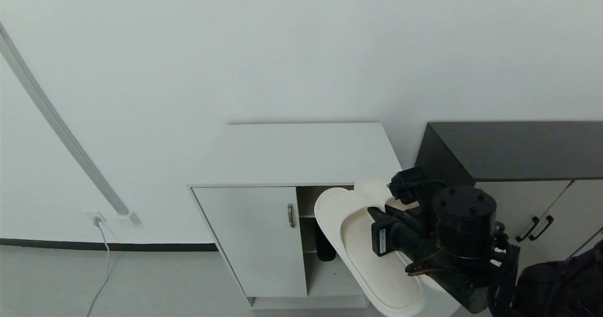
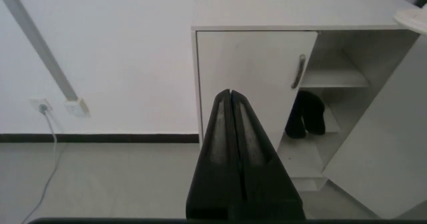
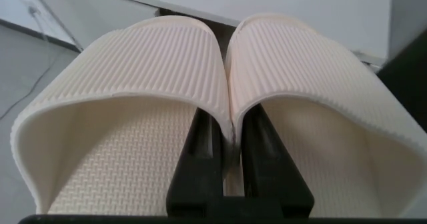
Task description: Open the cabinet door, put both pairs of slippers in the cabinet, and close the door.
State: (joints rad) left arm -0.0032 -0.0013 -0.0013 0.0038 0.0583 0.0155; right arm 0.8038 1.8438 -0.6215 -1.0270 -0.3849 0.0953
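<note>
Right gripper [image 3: 229, 127] clamped on cream slippers [image 3: 167, 64], one finger inside each, pinching adjoining walls; open cabinet [image 1: 292, 157] just beyond slipper toes. Left gripper [image 2: 231, 104] fingers pressed together.

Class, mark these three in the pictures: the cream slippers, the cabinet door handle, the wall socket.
cream slippers [image 1: 372, 272]: head view, footbed of the nearer slipper.
cabinet door handle [image 1: 291, 215]: head view, middle of the metal bar.
wall socket [image 1: 96, 219]: head view, the plate where the plug sits.

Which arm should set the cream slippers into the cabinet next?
Right. The right gripper clamps the cream slippers just before the open cabinet; the left gripper is shut, empty and farther off.
</note>
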